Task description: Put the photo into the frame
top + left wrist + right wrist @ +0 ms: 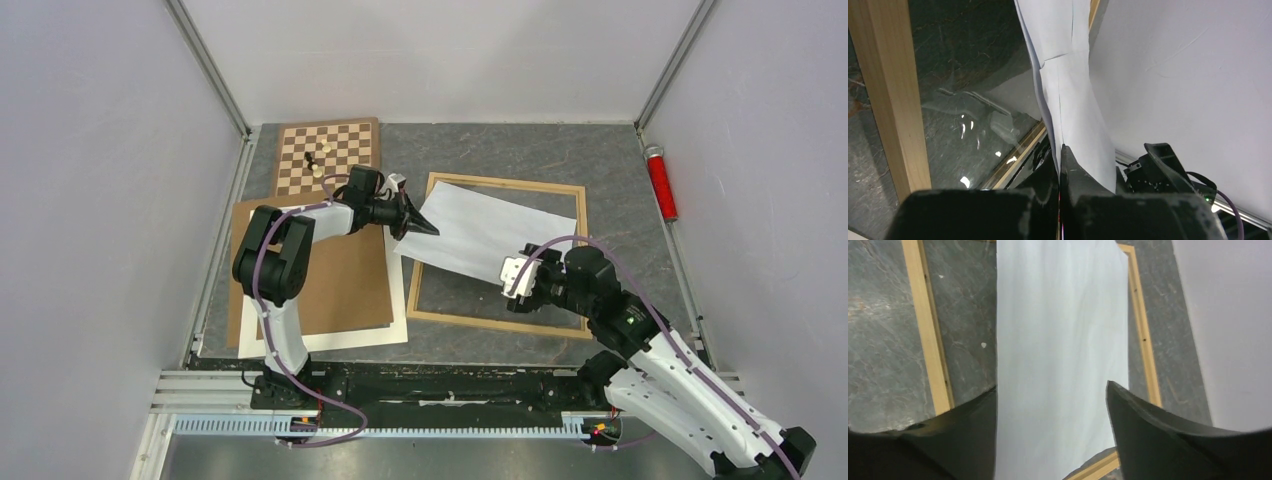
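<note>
The light wood frame [497, 325] lies flat right of centre; it also shows in the left wrist view [890, 100] and the right wrist view [930, 340]. A white sheet [480, 230], smaller than the frame, hangs tilted over it. I take it for the photo, white back up; the lake print is hidden, and only a pink-red sliver shows between the left jaws. My left gripper [428, 228] [1062, 146] is shut on the sheet's left edge [1068, 100]. My right gripper [520, 275] [1050, 385] is open, its fingers on either side of the sheet's near-right end [1058, 340].
A chessboard [328, 155] with a few pieces stands at the back left. A brown backing board [345, 275] lies on a white mat [330, 342] left of the frame. A red cylinder [660, 183] lies by the right wall. Enclosure walls close three sides.
</note>
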